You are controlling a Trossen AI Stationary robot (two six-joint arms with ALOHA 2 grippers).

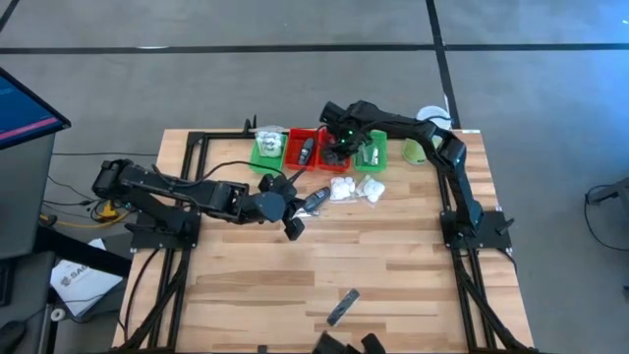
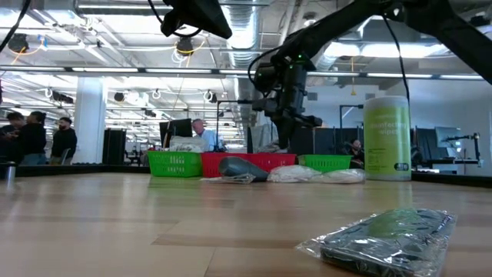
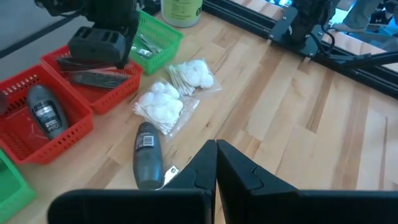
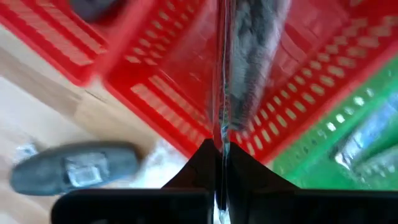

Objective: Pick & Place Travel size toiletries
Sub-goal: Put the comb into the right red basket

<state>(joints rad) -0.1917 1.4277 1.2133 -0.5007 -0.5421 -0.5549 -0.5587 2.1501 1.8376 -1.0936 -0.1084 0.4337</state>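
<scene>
We are partway through; some travel size toiletries already lie in the trays at the back edge of the worktop [image 1: 393,285]: a dark oval piece [image 3: 45,111] sits in one red tray [image 3: 25,146], and flat dark bars lie in the second red tray [image 3: 115,84]. The right gripper [image 1: 337,149] hangs over that second red tray; its fingers are pinched tight on a dark bar in a clear wrap [image 4: 239,56], which hangs down into the tray, so we think it is being put down now.

Still to move: two white soft packets [image 1: 356,189] just in front of the trays, a dark oval piece [image 1: 316,200] beside them, and a wrapped dark bar [image 1: 340,306] alone near the front edge. The left gripper [image 1: 292,225] waits near the middle of the worktop, fingers pressed together and holding nothing.

The high view shows the far bar by the front edge, which the wrist views miss; the right wrist view shows the clear wrap caught between the fingers, too small to see from above; the low view shows the tall green canister [image 2: 387,138] standing up and people in the room behind.
</scene>
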